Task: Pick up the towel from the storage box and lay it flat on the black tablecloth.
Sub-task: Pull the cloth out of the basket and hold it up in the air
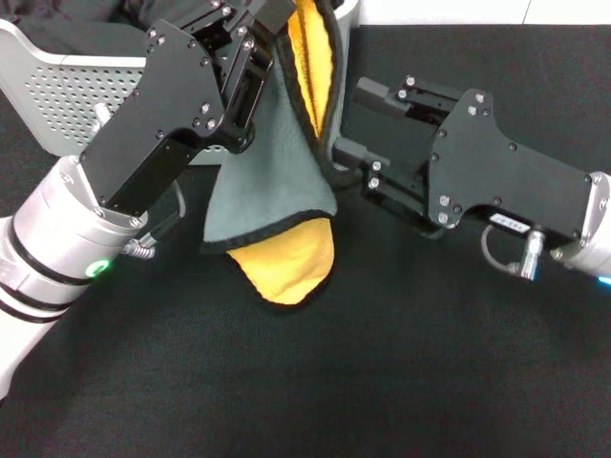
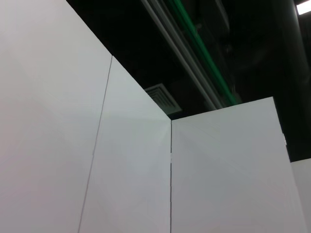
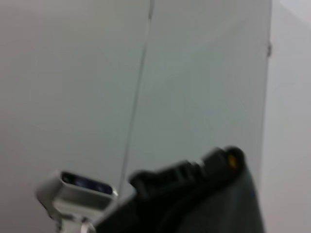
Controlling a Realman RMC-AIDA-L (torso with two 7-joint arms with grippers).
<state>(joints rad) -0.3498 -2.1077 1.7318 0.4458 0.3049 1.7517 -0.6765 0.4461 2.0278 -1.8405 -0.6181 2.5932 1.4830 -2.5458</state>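
The towel (image 1: 277,181) hangs in the air, grey side out, with its yellow-orange lower corner (image 1: 286,267) above the black tablecloth (image 1: 401,363). My left gripper (image 1: 277,24) is shut on the towel's top, at the head view's upper edge in front of the storage box (image 1: 57,91). Just right of the towel's black-trimmed edge is my right gripper (image 1: 351,124), its fingers apart and level with the towel's middle. The left wrist view shows only white walls and a dark ceiling.
The light grey perforated box stands at the back left with dark cloth (image 1: 67,33) inside it. In the right wrist view, the other arm's black hand (image 3: 194,174) and silver camera (image 3: 80,187) show against a white wall.
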